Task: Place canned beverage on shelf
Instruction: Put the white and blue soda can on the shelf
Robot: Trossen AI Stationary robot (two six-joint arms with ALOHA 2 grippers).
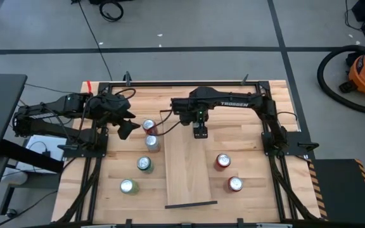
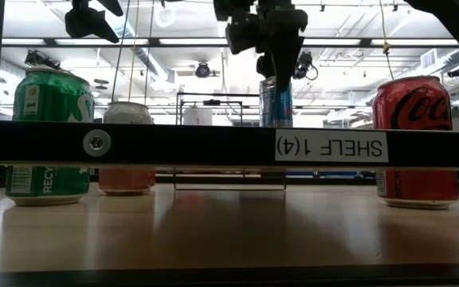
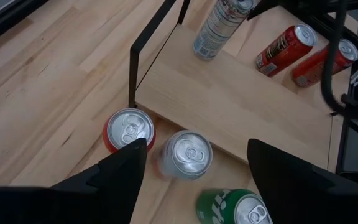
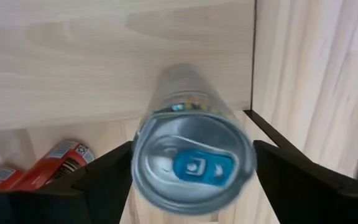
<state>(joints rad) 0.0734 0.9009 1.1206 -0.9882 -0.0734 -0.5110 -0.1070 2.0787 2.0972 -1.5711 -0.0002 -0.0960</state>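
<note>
A slim silver-and-blue can (image 4: 191,165) stands upright on the far end of the pale-wood shelf (image 1: 189,171), also seen in the low view (image 2: 276,104) and the left wrist view (image 3: 219,25). My right gripper (image 4: 192,180) hangs over it pointing down, open. Its fingers stand on either side of the can's top without touching it. In the high view the gripper (image 1: 199,132) hides the can. My left gripper (image 1: 127,126) waits open at the far left, above the loose cans.
Several loose cans stand on the tabletop. Left of the shelf are a red one (image 1: 149,126), a silver one (image 1: 152,142) and two green ones (image 1: 144,164). To its right are two red ones (image 1: 223,161). A black wire rail (image 1: 191,204) closes the shelf's far end.
</note>
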